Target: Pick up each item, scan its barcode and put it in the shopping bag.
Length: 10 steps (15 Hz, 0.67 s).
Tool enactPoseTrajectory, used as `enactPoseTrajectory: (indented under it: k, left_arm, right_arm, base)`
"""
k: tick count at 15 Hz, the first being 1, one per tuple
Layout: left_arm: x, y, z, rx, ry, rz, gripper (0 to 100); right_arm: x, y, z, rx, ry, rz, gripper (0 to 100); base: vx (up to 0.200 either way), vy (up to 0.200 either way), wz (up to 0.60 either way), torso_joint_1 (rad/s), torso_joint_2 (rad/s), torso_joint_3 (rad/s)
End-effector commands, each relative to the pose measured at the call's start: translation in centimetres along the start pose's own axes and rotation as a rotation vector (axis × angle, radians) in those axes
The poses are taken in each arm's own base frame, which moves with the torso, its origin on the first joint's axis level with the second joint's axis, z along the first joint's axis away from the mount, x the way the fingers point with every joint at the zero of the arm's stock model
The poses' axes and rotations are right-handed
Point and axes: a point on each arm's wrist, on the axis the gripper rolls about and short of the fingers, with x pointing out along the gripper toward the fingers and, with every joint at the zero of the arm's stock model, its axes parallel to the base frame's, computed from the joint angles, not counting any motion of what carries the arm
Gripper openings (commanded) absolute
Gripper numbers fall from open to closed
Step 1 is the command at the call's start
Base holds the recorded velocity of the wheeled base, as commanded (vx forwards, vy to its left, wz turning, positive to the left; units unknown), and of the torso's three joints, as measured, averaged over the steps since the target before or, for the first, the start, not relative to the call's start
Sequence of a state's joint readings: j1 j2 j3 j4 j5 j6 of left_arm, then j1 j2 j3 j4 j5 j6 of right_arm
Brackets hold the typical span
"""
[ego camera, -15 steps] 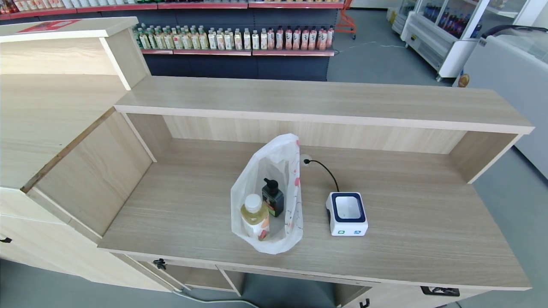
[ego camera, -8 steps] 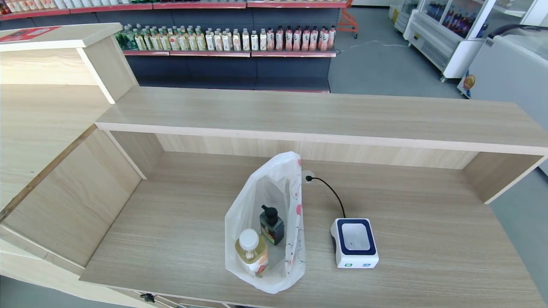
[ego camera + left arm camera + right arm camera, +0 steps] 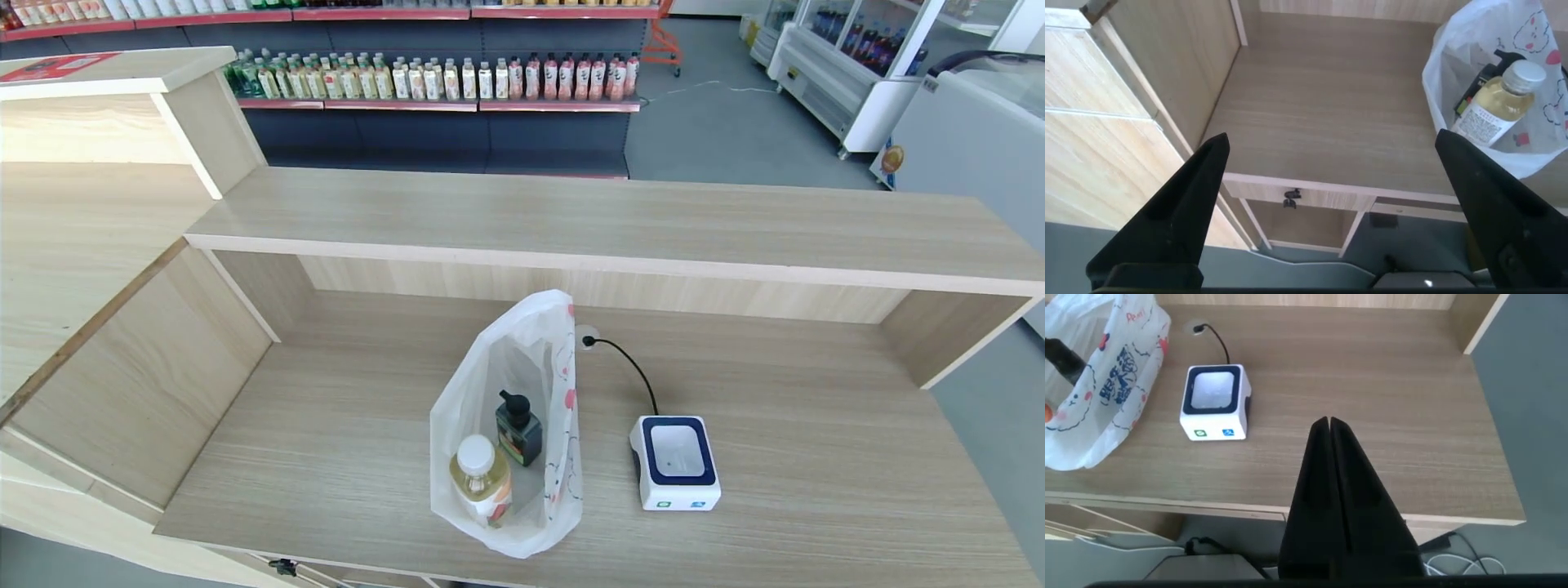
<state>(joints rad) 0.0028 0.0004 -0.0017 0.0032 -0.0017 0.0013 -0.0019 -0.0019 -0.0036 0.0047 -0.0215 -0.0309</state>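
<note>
**View shifted, goods unmoved**

Since a second ago the whole head view has slid, so the camera moved. The things keep their places relative to one another.

One shopping bag stands open on the surface, close to its front edge. It is thin, crinkled white plastic with small red and dark prints. Two items stand upright inside it. One is a capped bottle, clear with yellowish liquid, a white cap and a label. Just behind it is a squarish dark pump bottle with a black top.

One scanner sits just right of the bag, not touching it. It is a white box with a dark blue frame around a pale window. One black cable curves from it to a hole at the back of the surface.

The surface is pale wood-grain board, with a raised ledge along the back and a side panel at the left. A broad stretch of wood lies between the bag and that panel, and another runs right of the scanner.

The left tool hangs over the front edge, left of the bag, with its two dark fingers spread wide and holding nothing. The right tool hangs over the front edge, right of the scanner, with its fingers pressed together on nothing.
</note>
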Motion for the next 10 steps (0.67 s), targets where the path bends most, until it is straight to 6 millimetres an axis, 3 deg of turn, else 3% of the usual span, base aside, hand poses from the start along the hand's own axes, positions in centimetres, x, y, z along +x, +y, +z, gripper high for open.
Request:
enactPoseTrajectory:
  k: [1, 10]
  left_arm:
    - [0.00, 0.00, 0.00, 0.000, 0.000, 0.000, 100]
    - [0.00, 0.00, 0.00, 0.000, 0.000, 0.000, 100]
  right_arm:
    - [0.01, 0.00, 0.03, 0.000, 0.001, -0.001, 0]
    - [0.01, 0.00, 0.03, 0.000, 0.001, -0.001, 0]
  base:
    - [0.000, 0.000, 0.00, 0.000, 0.00, 0.000]
    - [0.000, 0.000, 0.00, 0.000, 0.00, 0.000]
